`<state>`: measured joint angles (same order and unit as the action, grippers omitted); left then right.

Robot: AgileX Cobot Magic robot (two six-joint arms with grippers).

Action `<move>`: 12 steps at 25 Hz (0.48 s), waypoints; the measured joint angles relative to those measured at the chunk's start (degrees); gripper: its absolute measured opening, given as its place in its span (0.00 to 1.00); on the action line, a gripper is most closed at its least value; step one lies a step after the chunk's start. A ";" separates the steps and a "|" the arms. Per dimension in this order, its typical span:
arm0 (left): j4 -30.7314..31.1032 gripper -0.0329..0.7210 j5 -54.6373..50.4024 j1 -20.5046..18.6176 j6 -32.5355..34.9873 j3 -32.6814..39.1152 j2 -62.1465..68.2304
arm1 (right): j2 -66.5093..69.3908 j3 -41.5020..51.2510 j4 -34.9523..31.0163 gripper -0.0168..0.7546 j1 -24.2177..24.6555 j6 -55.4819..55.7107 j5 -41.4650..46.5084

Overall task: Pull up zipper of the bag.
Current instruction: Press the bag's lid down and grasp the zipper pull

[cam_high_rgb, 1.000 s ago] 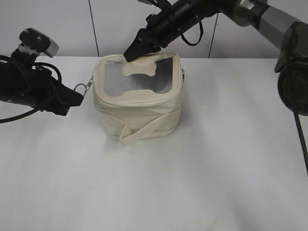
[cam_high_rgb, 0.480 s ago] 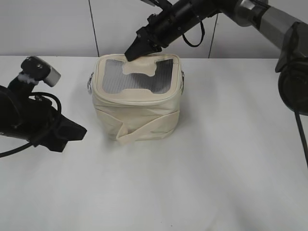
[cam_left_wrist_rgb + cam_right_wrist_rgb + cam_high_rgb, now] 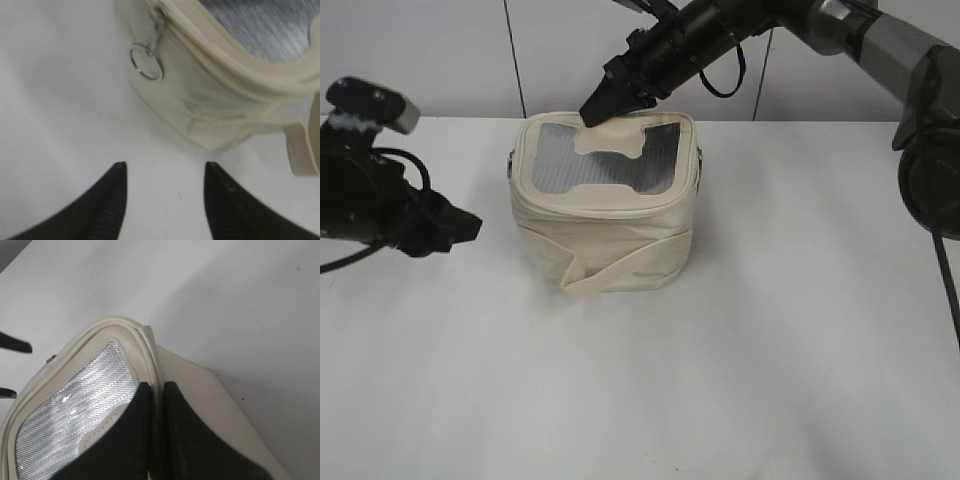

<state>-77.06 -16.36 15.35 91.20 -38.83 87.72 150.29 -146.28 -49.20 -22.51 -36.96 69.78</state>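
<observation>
While my right end effector [image 3: 592,112] is pinching the bag's [image 3: 605,225] rim, my left end effector [image 3: 165,192] is hovering wide, zipper [image 3: 146,61] pull ungrasped.

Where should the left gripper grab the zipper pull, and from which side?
Grip the silver ring hanging free off the bag's side just below the zipper. Come straight in with the open left gripper facing it, closing across the ring's flat faces; nothing blocks that side.

Matt cream leatherette bag [image 3: 605,235] w/ shiny mesh window [image 3: 605,165], metal ring pull [image 3: 146,61].
</observation>
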 joint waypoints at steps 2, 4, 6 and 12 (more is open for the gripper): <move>0.01 0.67 -1.31 -1.99 0.13 -2.90 0.50 | 0.00 0.00 0.00 0.07 0.00 -0.05 0.00; 0.53 0.72 -4.44 -3.62 1.75 -5.98 1.84 | 0.00 0.00 0.00 0.07 0.00 -0.05 0.00; 1.47 0.73 -8.87 -4.57 3.45 -8.98 4.16 | 0.00 0.00 0.00 0.07 0.00 -0.05 0.00; 2.09 0.73 -10.61 -4.57 12.31 -12.49 10.23 | 0.00 0.00 -0.05 0.07 0.00 -0.17 0.00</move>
<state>-74.97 -26.98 10.78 103.51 -51.32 97.95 150.29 -146.28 -49.25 -22.51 -37.14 69.78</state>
